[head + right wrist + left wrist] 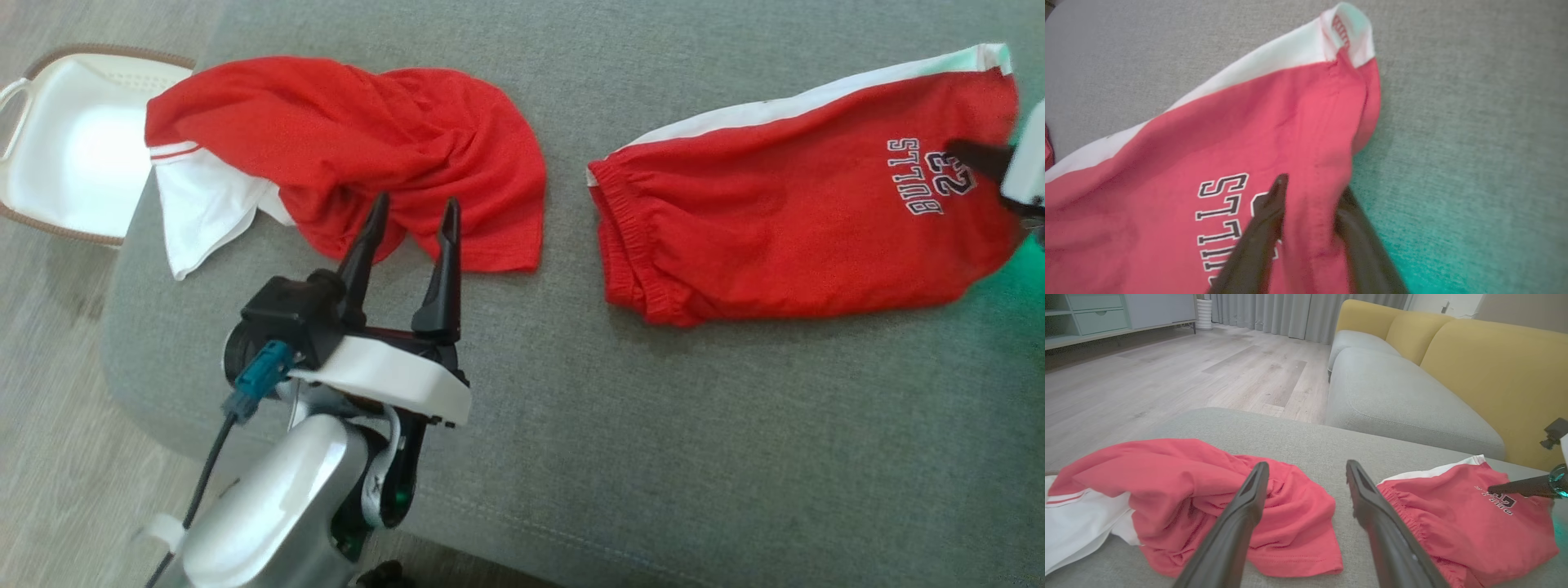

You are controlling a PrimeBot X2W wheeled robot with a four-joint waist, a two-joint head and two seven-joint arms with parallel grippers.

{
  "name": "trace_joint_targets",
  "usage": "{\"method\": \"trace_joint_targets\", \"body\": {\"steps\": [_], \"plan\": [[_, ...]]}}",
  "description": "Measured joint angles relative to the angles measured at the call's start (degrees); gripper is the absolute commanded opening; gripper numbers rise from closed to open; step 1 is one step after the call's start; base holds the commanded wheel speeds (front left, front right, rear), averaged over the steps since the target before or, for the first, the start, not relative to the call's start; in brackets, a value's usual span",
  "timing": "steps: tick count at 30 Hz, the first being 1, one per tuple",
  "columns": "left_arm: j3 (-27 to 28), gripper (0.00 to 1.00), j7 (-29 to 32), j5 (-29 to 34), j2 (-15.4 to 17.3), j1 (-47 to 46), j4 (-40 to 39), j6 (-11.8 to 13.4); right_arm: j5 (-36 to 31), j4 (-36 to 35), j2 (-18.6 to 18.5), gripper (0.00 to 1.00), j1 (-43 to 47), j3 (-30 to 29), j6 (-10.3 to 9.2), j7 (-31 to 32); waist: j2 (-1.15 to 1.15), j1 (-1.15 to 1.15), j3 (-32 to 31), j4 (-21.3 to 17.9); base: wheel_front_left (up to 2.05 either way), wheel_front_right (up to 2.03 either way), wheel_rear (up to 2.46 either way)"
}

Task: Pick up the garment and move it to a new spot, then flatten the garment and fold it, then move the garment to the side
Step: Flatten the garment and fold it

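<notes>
**Right claw at the hem of red shorts on a grey cushion**

Head view, 2 o'clock: red shorts [775, 220] with a white side stripe and "BULLS 23" print, lying fairly flat on a grey cushion [653, 449], elastic waistband toward the centre. Right gripper [1313, 185] at 3 o'clock, on the printed end of the shorts.

Right wrist view: two dark fingers astride the hem, one lying over the lettering, the other at the fabric's edge, a ridge of cloth between them. Partly closed. Blurred, so cannot tell whether pinched fast.

Left gripper [416, 200] at 7 o'clock of the head view, fingers spread wide, holding nothing. Tips over the near edge of a crumpled red and white shirt [367, 139] at 10 o'clock, well apart from the shorts.

White basket [49, 106] at 9 o'clock, on a wood floor [49, 408] beside the cushion.

Left wrist view, 1 o'clock: grey and yellow sofa [1494, 375] beyond the cushion.
</notes>
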Motion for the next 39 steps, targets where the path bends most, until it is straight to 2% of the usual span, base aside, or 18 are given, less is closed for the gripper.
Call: {"method": "trace_joint_targets", "body": {"steps": [9,14,26,32,39], "plan": [[2.19,1.0,-0.01,2.1,-0.83,0.81,1.35,-1.07,-0.41,-2.82,0.74,0.0,0.13,0.02,0.0,-6.39,0.0,0.0,-1.9,-2.84,0.0,0.0,0.0],[2.7,1.0,-0.01,2.18,-0.85,2.78,2.72,-1.85,-0.14,-3.26,0.77,0.0,0.65,-0.42,0.0,-8.32,0.0,0.0,-3.56,-6.04,0.0,0.0,0.0],[3.81,1.0,-0.01,2.18,-1.53,3.78,4.87,-3.15,3.47,-4.85,-0.36,0.0,8.77,-3.31,0.0,-15.99,0.0,0.0,-7.24,-13.44,0.0,0.0,0.0],[3.78,1.0,-0.01,2.47,-1.89,4.93,5.57,-3.66,3.54,-5.27,-1.48,0.0,9.54,-3.78,0.0,-18.19,0.0,0.0,-8.17,-14.42,0.0,0.0,0.0],[4.15,1.0,-0.01,2.63,-2.6,5.3,6.64,-4.65,1.09,-11.46,-1.23,0.0,8.16,-2.48,0.0,-18.41,0.0,0.0,-9.76,-13.73,0.0,0.0,0.0]]}}
